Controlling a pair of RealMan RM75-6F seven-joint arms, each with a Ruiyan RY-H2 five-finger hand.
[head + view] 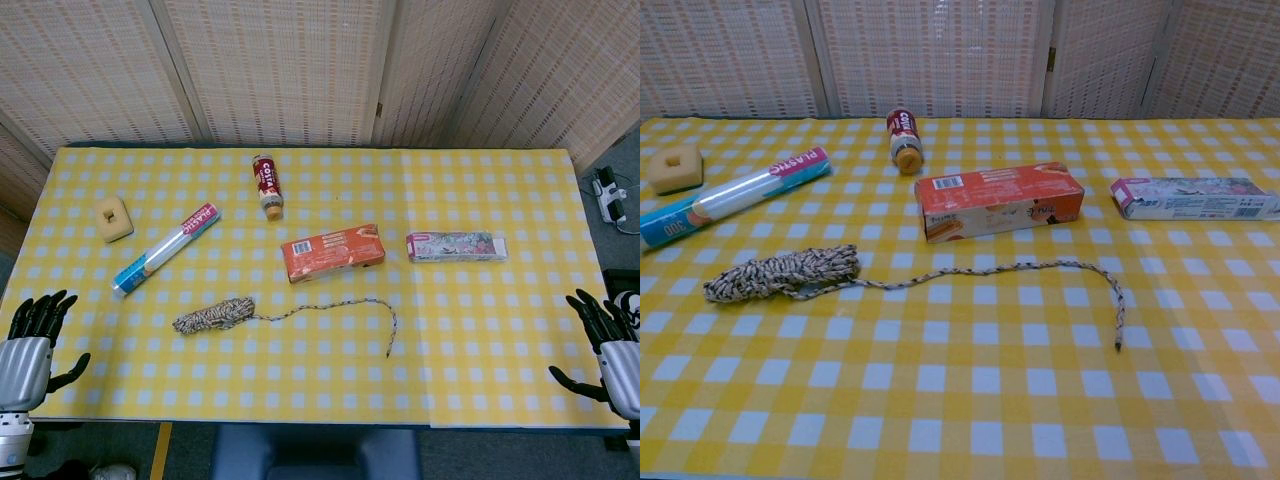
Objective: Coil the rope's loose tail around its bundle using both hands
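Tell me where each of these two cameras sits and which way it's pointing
Head view: mounted high, looking steeply down on the yellow checked table; both hands show at the near corners, left hand and right hand, fingers spread, holding nothing.
Chest view: mounted lower, near the table's front edge, looking across it toward the woven screens; no part of the robot shows.
Shared: rope bundle, loose tail, orange box.

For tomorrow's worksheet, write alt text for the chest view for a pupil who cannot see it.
A bundled rope lies on a yellow checked table, its loose tail trailing right. Behind it lie an orange box, a plastic wrap roll, a bottle, a sponge and a patterned box.
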